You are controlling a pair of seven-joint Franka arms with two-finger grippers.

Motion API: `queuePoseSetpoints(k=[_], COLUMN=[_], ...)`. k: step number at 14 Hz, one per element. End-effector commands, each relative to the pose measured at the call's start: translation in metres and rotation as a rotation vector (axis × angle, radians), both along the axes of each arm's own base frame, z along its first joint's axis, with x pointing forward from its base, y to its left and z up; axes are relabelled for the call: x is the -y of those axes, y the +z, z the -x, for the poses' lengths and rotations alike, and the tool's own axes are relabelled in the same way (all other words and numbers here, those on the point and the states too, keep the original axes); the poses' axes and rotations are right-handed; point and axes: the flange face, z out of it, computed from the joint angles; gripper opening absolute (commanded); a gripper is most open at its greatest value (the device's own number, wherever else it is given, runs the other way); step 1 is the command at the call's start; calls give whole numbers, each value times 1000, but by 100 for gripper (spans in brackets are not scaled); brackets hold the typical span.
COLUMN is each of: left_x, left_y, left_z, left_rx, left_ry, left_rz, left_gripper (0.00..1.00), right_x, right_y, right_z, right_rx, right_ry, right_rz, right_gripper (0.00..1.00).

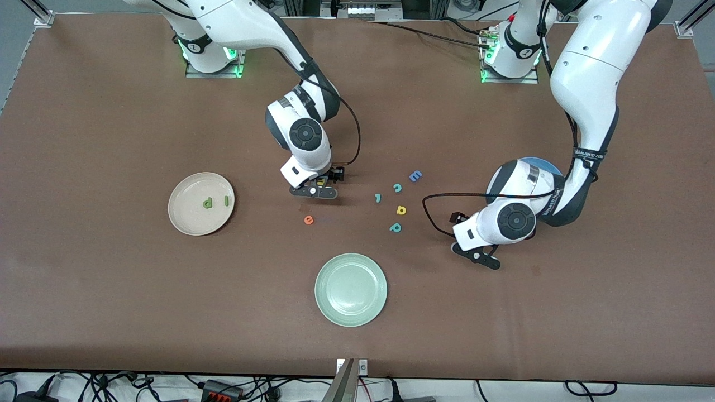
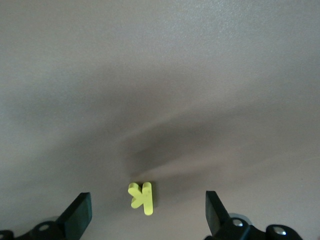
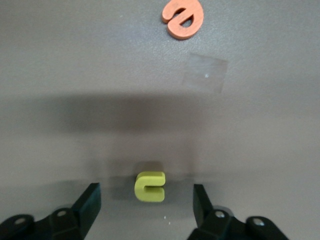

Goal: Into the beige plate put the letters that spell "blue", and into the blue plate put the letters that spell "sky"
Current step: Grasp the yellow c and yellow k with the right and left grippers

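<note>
- Right claw [image 1: 319, 187] low over the surface, jaws apart with the yellow u [image 3: 150, 186] lying between the fingers [image 3: 90, 205]; nothing gripped, u sits on the surface.
- Orange e [image 3: 182, 18] on the surface just ahead of the right claw, near the u; in the front view it lies closer to the camera than the claw.
- Beige plate [image 1: 181, 215] off toward the right arm's end from that claw; dark green b [image 1: 208, 202] and l [image 1: 227, 200] in it.
- Left claw [image 1: 477, 254] spread wide, holding nothing, with the yellow k [image 2: 142, 197] on the surface between its fingers [image 2: 77, 215]; it hangs low over the table.
- Blue plate [image 1: 544, 164] mostly hidden under the left arm, only a rim sliver shows; contents unseen.
- Teal y [image 1: 378, 197] between the two claws, among the teal c [image 1: 397, 187], yellow a [image 1: 401, 210], teal p [image 1: 395, 227] and blue m [image 1: 415, 176].
- Risks: u is tiny and thin, so jaws closing off-centre could flick it away or pinch one corner and drop it on the carry.
- A stray sweep could knock the e.
- Left claw could mistake the a or c for a "sky" letter.
</note>
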Motion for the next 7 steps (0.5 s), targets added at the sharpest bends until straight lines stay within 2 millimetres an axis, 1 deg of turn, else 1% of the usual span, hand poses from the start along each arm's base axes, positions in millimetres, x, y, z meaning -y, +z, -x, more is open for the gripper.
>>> queuePoseSetpoints(k=[1,2,3,4,5,6,7], left_x=[-7,-10,-14,-17,-18,-18,-19], left_y=[-12,-17,-22,-25,-26,-26,-28], left_z=[8,12,15,17,19,19,19], left_rx=[3,-3,-12,-21,-23,-23,-25], left_ry=[-15,-14,-8,-5,-7,-10,-10], left_rz=[24,23,21,19,17,17,15], left_gripper=[100,99,96,89,75,64,55], right_x=[-2,-1,-1,-3,-4,-4,-2], right_y=[-1,-3,-3,-4,-4,-5,-5], right_z=[0,1,1,3,5,5,4], right_rx=[2,-1,-2,-2,-5,-7,-9], right_ry=[-16,-17,-29,-31,-28,-26,-29], right_rz=[-6,-4,-2,0,2,4,4], right_gripper=[75,74,72,68,65,65,59])
